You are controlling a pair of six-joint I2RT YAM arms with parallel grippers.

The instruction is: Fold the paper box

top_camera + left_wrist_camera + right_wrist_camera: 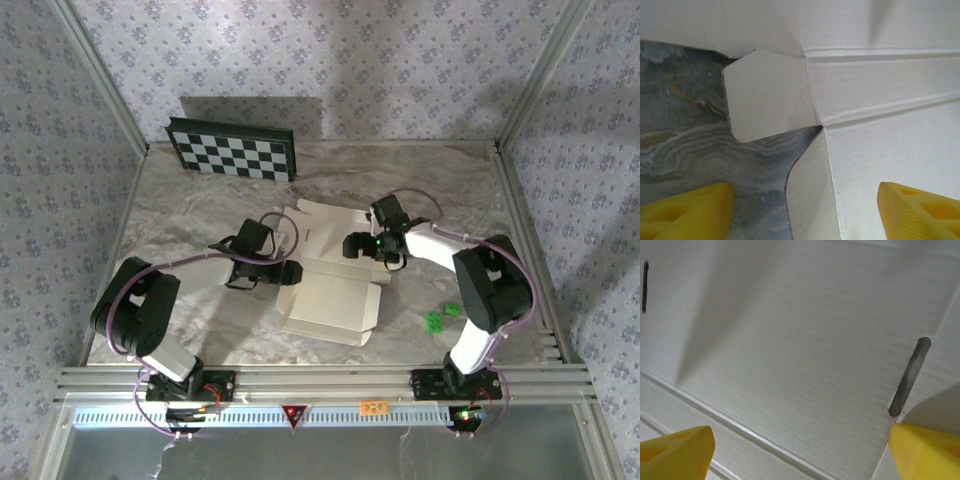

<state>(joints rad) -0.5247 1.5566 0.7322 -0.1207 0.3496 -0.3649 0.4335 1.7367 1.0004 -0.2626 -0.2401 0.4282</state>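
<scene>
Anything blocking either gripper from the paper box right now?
Nothing visible. The left gripper, open, straddles the left edge of the paper box beside a small flap. The right gripper, open, hangs over its panel near a slot. The green pieces lie off to the side.

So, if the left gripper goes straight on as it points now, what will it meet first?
Probably the paper box: the left gripper straddles its edge, one finger over cardboard, the other over the table. Depth is unclear.

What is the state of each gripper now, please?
Left gripper: open, fingers either side of the paper box edge, holding nothing.
Right gripper: open over the paper box, holding nothing.
</scene>
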